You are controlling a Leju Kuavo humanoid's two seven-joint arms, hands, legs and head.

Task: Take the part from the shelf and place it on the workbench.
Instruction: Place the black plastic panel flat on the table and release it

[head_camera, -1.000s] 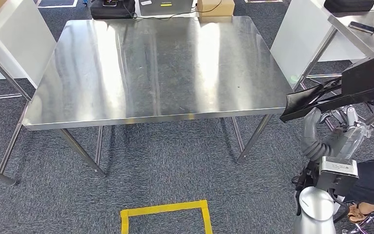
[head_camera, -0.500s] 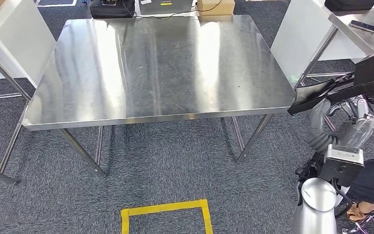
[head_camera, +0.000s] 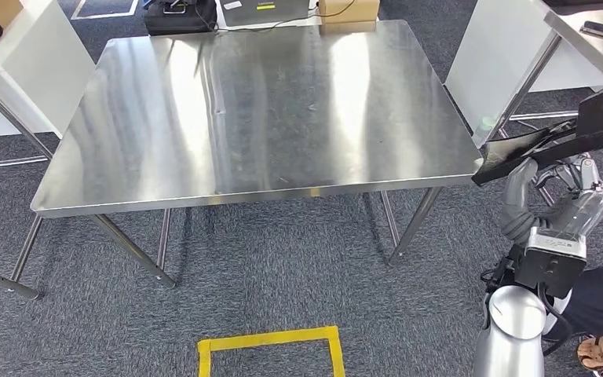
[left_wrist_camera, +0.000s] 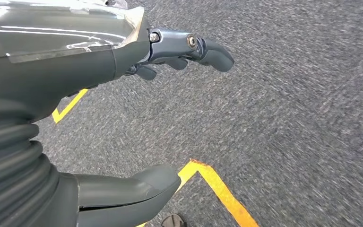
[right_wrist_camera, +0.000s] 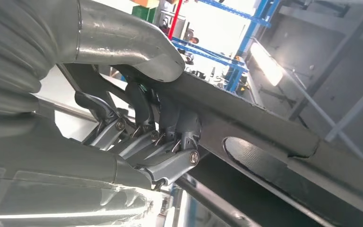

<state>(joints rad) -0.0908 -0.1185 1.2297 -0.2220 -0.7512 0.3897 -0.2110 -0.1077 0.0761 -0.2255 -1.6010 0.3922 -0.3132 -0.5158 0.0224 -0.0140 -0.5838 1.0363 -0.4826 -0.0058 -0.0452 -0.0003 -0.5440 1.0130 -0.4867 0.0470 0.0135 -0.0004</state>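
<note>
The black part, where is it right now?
In the head view the black part is at the far right, gripped by the right hand, its tip beside the workbench corner.

Bright overhead light is bouncing off the polished stainless-steel workbench top (head_camera: 251,110) in broad pale streaks, washing out its far edge in the head view. Soft shadows are falling under the workbench's legs onto the speckled grey carpet (head_camera: 283,275), and the picture is staying sharp there. In the left wrist view the carpet is smearing with motion blur toward the far corner, while the yellow floor tape (left_wrist_camera: 217,187) is reading fairly crisp. In the right wrist view a long white ceiling lamp (right_wrist_camera: 264,64) is blowing out, and the long black flat part (right_wrist_camera: 274,142) is sitting backlit and dark.
</note>
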